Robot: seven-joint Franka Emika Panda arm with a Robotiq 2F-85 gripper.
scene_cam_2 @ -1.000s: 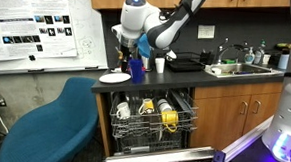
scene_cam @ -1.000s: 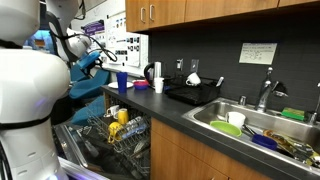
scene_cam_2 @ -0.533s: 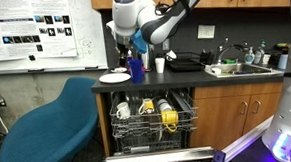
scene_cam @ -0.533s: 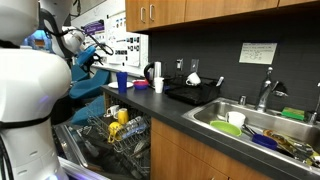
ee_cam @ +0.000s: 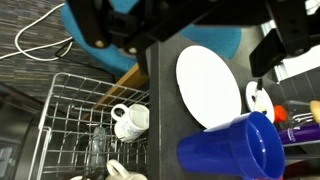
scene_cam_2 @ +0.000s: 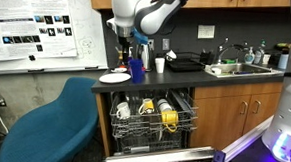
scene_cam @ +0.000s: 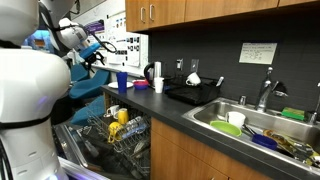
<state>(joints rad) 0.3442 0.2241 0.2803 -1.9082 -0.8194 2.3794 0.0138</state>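
– Above the end of the desk [scene_cam: 170, 110], what hangs there?

– One gripper [scene_cam_2: 125, 40], on the only arm in the scene. It points down, its jaws stand wide apart, and nothing is between them.

– What is nearest to it?

– A blue cup [ee_cam: 240, 150]. It stands on the desk, below the gripper and a little to one side, away from the desk's end. In the wrist view it sits at the lower right, off the centre line.

– How does the cup stand?

– Upright, with its long axis vertical and its open mouth facing up toward the gripper. The wrist view looks partly into it.

– So the gripper is not straight over it?

– No. Straight under the gripper lies a white plate [ee_cam: 208, 87], flat on the desk and closer to the desk's end than the cup. The cup is just beside the plate. In the wrist view its rim overlaps the plate's edge, but I cannot tell whether the two touch.

– Anything lower down?

– An open dishwasher rack [ee_cam: 70, 110] juts out below the desk's front edge. It holds a white mug [ee_cam: 130, 120] and other dishes, well apart from the gripper.
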